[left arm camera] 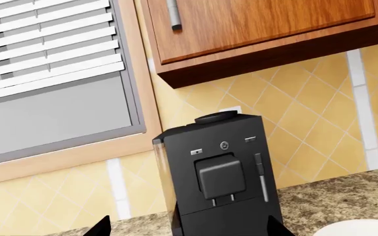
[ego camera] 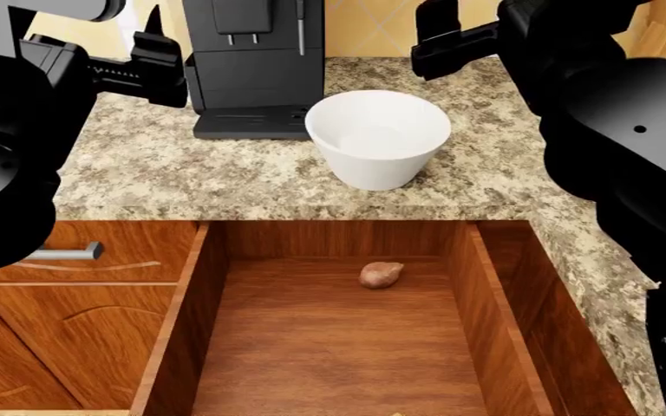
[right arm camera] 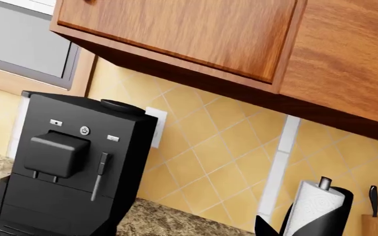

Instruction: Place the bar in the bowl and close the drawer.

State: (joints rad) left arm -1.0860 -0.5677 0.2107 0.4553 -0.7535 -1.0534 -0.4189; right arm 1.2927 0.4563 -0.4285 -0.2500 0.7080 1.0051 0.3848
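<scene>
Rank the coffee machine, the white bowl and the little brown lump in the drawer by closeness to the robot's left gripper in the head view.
1. Coffee machine: right beside the left gripper, on the counter.
2. Bowl: further along the counter, toward the right.
3. Brown lump: farthest, down inside the open drawer.

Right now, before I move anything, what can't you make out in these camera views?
1. The bar: only a small tan bit of it shows, in the drawer in the head view. The drawer has its near end cut off by the head view's bottom edge, so the rest of the bar lies out of view there.
2. Right hand: it is black against the black arm in the head view, and the right wrist view shows only one fingertip at the picture's edge. I cannot tell whether it is open or shut.
</scene>
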